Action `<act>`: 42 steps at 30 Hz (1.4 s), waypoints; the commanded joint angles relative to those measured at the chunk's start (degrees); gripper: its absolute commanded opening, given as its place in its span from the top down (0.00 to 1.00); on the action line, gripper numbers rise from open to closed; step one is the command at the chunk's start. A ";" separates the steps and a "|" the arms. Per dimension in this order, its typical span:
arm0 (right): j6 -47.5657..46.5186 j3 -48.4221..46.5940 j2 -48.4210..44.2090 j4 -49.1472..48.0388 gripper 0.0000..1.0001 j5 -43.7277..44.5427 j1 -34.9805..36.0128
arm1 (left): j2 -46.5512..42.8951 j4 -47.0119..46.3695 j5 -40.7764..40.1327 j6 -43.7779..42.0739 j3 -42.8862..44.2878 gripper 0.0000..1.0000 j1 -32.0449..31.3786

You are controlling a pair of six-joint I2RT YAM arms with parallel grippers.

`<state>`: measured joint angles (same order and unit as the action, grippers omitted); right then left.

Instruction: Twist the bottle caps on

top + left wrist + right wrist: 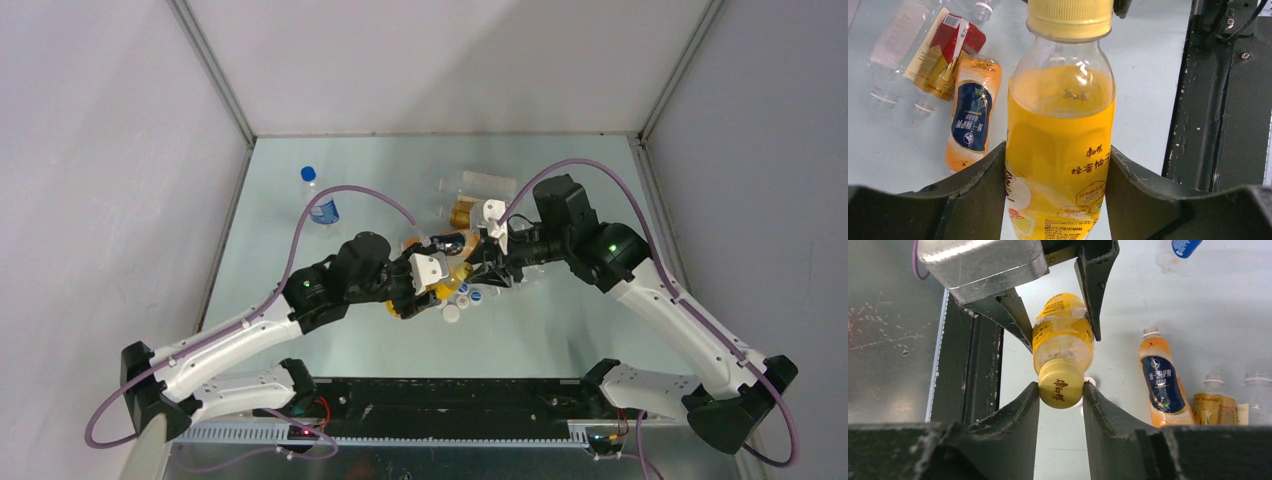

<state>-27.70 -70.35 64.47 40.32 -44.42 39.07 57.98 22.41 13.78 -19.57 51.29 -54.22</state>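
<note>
An orange-yellow bottle point(1060, 130) hangs tilted over the table between the two arms. My left gripper point(1058, 150) is shut on its labelled body, one finger pressing each side. A yellow bottle cap point(1061, 385) sits on the bottle's neck, and my right gripper point(1061, 386) is closing on that cap with both fingertips at its rim. From above, the left gripper point(437, 283) and the right gripper point(482, 268) meet at the table's middle. Loose white and blue caps point(455, 305) lie on the table just below them.
An orange bottle with a dark-blue label point(970, 117) lies beside a gold-and-red labelled bottle point(945, 47) and clear bottles point(895, 45). A blue-capped clear bottle point(320, 205) stands upright at the back left. The black rail point(1208, 100) runs along the near edge.
</note>
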 commanded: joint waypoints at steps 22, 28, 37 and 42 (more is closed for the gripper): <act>43.37 -5.52 3.19 -1.95 1.00 20.34 3.72 | -3.47 -13.52 -10.93 2.65 -6.39 1.00 0.10; 44.46 -1.89 -1.06 -7.65 0.74 25.52 4.56 | -3.96 -16.97 -14.25 6.75 -7.96 1.00 0.08; 39.28 14.81 -10.63 -27.78 0.01 26.94 4.89 | -4.62 -25.22 -27.05 17.80 -8.67 1.00 0.03; 36.17 24.77 -11.49 -40.28 0.01 28.61 6.70 | -3.88 -28.95 -29.41 26.62 -6.07 0.98 0.08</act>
<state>11.68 -51.29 52.90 14.79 -18.20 44.16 54.43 0.97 -10.81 -2.00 41.65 -54.43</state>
